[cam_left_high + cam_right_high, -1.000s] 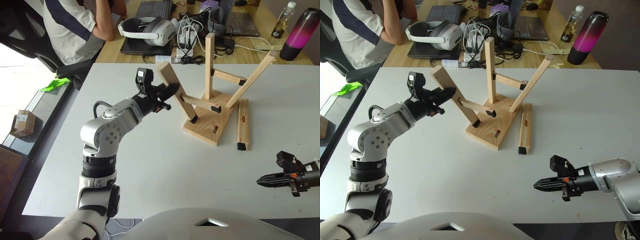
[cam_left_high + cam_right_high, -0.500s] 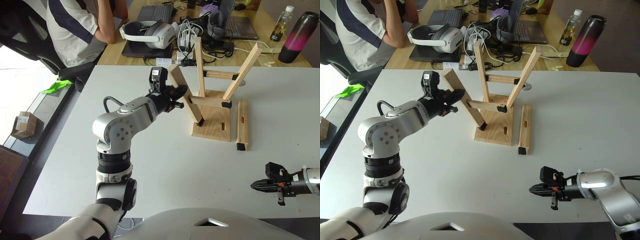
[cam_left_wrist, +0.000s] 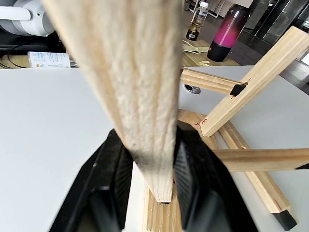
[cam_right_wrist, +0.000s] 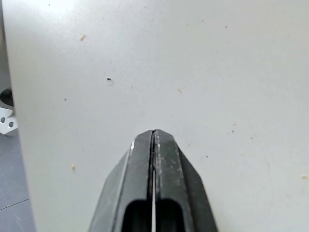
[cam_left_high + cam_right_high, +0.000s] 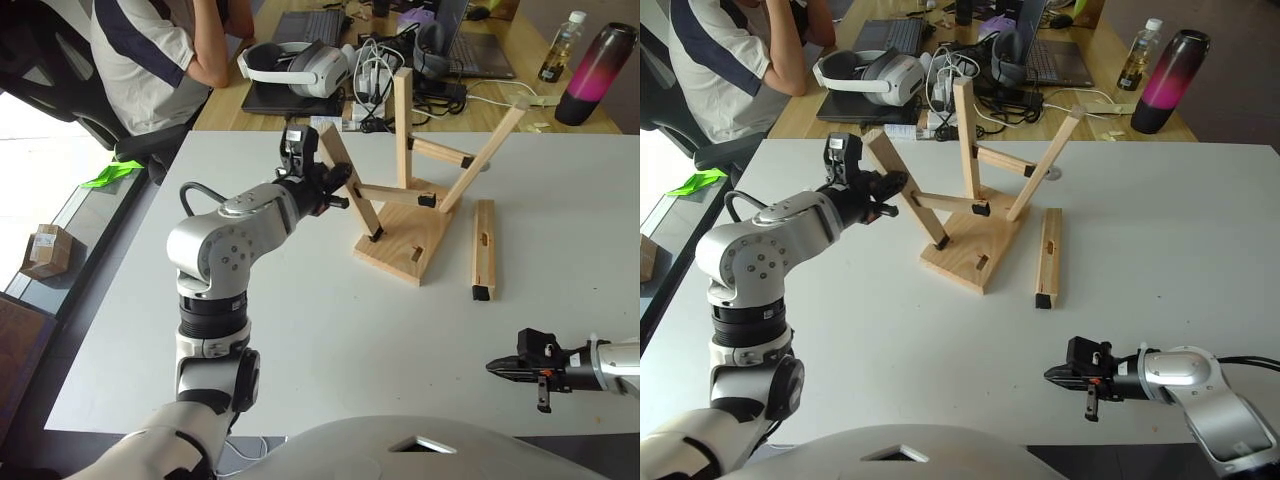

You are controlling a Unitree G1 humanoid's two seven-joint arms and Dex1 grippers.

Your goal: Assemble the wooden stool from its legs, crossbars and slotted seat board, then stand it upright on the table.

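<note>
The partly built wooden stool lies upside down in the middle of the white table, its slotted seat board [image 5: 398, 250] flat and three legs pointing up. My left gripper [image 5: 335, 185] is shut on the left leg [image 5: 349, 185], which leans outward; the wrist view has that leg [image 3: 140, 92] pressed between the black fingers [image 3: 113, 169]. Two crossbars [image 5: 395, 195] [image 5: 442, 152] jut from the legs. A loose leg [image 5: 484, 249] lies flat on the table just right of the seat board. My right gripper [image 5: 497, 366] hovers shut and empty over the table's near right edge, far from the stool.
Beyond the table's far edge a desk holds a white headset [image 5: 290, 68], laptops, cables, a clear bottle [image 5: 553, 45] and a pink-black bottle [image 5: 592, 59]. A seated person is at the far left. Bare table [image 5: 320, 330] lies in front of the stool.
The stool has turned and slid slightly left with my left gripper still on the leg. My right gripper has drawn a little closer to the front edge.
</note>
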